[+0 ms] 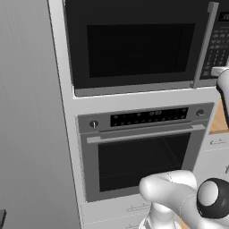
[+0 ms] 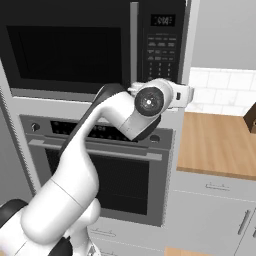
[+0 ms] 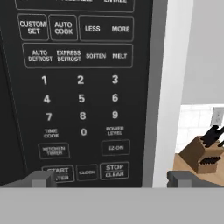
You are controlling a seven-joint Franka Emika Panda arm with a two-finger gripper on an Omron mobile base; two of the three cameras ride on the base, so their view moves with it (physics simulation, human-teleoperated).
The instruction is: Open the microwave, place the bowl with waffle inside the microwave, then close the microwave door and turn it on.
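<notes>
Microwave (image 1: pixel 134 44), black-fronted and built into pale cabinetry above the oven (image 1: pixel 141 152), has its door (image 2: pixel 67 47) shut, slim grey handle (image 1: pixel 203 44) to the left of the keypad (image 3: pixel 81 96). Fingers (image 3: pixel 43 178) stand wide apart, empty, close before the white-lettered keys. Wooden tabletop (image 2: pixel 215 142) and knife block (image 3: pixel 202 155) lie at 4 o'clock.

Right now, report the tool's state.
Tool: open, holding nothing, facing the microwave keypad panel.
</notes>
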